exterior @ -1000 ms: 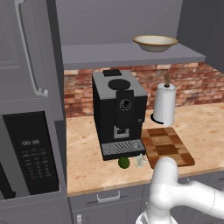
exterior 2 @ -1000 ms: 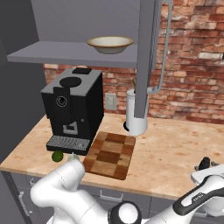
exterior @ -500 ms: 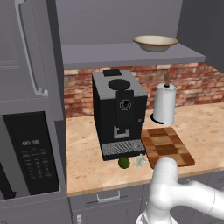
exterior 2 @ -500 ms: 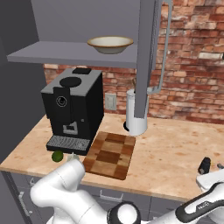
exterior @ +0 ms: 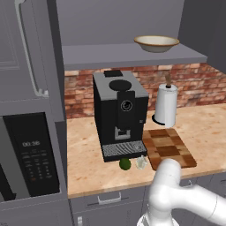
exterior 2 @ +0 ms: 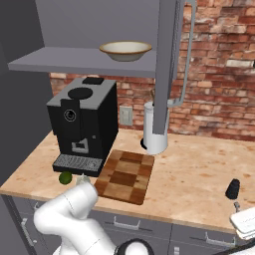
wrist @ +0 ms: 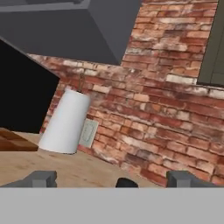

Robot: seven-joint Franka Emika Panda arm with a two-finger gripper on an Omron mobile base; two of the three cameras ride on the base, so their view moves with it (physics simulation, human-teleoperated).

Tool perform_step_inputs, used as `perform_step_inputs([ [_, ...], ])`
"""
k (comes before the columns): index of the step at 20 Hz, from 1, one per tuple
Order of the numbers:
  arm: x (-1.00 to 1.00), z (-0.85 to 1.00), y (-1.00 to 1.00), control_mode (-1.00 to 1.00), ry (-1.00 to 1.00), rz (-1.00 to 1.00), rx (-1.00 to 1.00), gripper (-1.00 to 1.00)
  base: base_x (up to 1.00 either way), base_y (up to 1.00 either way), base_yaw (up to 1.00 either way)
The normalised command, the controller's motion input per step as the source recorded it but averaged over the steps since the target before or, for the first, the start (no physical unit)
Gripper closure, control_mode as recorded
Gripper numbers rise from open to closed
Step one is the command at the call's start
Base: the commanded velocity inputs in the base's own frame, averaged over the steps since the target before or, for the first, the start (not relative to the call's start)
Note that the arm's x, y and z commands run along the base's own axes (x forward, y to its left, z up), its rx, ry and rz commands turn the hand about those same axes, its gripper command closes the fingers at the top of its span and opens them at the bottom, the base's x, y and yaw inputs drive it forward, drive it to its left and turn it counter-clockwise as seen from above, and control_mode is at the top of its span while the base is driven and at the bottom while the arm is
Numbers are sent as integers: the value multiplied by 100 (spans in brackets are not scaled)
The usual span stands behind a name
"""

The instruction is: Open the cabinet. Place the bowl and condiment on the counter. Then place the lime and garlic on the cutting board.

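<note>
Red brick wall backs a beige counter (exterior 2: 199,169), above which the cabinet (exterior: 132,55) is seen with its doors swung open. On its shelf the bowl (exterior 2: 125,50) is set, upright and near the front edge. Below it a black coffee machine (exterior: 119,114) is placed on the counter, with the lime (exterior: 125,163) and the garlic (exterior: 141,162) laid just in front of its drip tray, side by side. Just beside them the cutting board (exterior 2: 125,176) is laid flat and bare, and a paper-towel roll (exterior: 166,106) is stood behind it. The condiment (exterior 2: 232,189) is stood upright on the counter, well apart from the board. In the hand view the gripper (wrist: 111,178) is held with its fingertips (wrist: 40,178) spread wide, nothing between them, and the bottle's cap just below.
</note>
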Motion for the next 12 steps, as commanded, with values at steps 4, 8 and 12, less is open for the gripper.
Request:
perform_step_inputs([
  [4, -52, 33, 80, -100, -12, -7, -16, -100, 0, 0, 0],
  [8, -42, 18, 100, -100, -8, -6, -25, -100, 0, 0, 0],
  [12, -24, 22, 100, -100, -2, -6, -28, -100, 0, 0, 0],
])
